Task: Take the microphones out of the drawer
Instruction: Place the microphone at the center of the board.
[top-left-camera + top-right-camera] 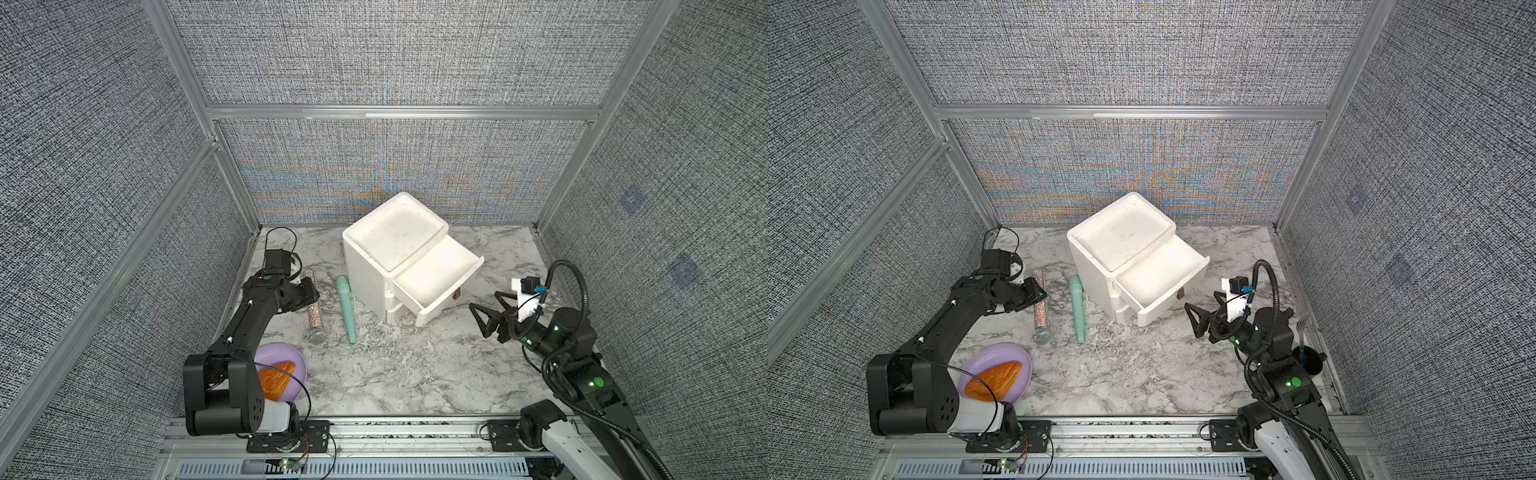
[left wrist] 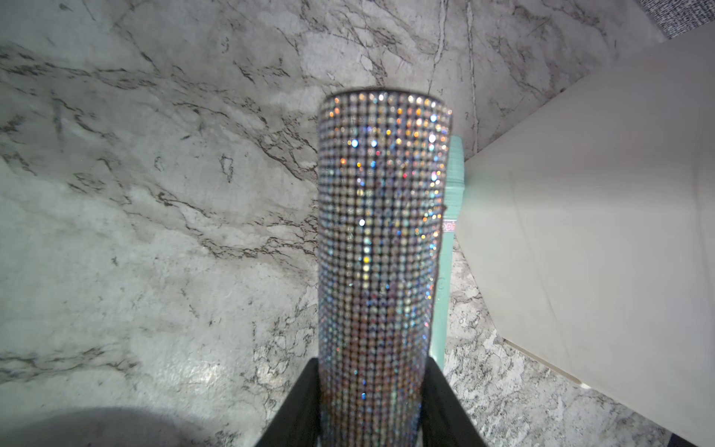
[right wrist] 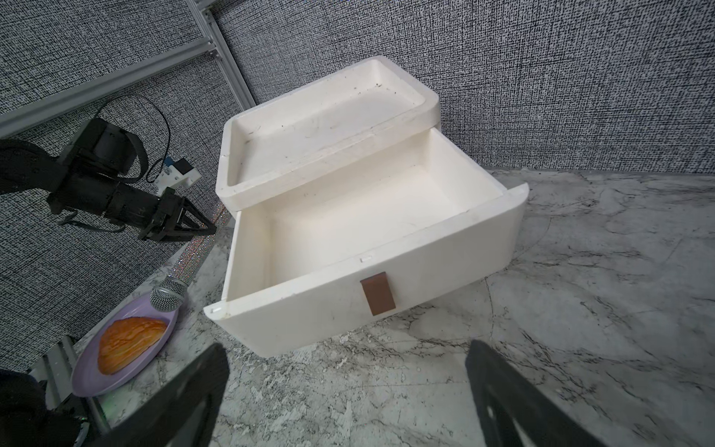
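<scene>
My left pincer [image 1: 311, 296] grips the mic [image 1: 315, 318] beside the empty drawer [image 1: 436, 305]; my right pincer [image 1: 484, 300] is wide open, empty. I should lower it softly, then let go.

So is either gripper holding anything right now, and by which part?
The left gripper grips the sparkly microphone mid-handle; the right gripper is open, empty.

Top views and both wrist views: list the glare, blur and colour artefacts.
In both top views, rainbow moiré ripples across the back wall and the open drawer is blown out white. In the left wrist view, the rhinestone microphone throws sparkle glints and blurs near the lens. In the right wrist view, the right end effector is soft.
</scene>
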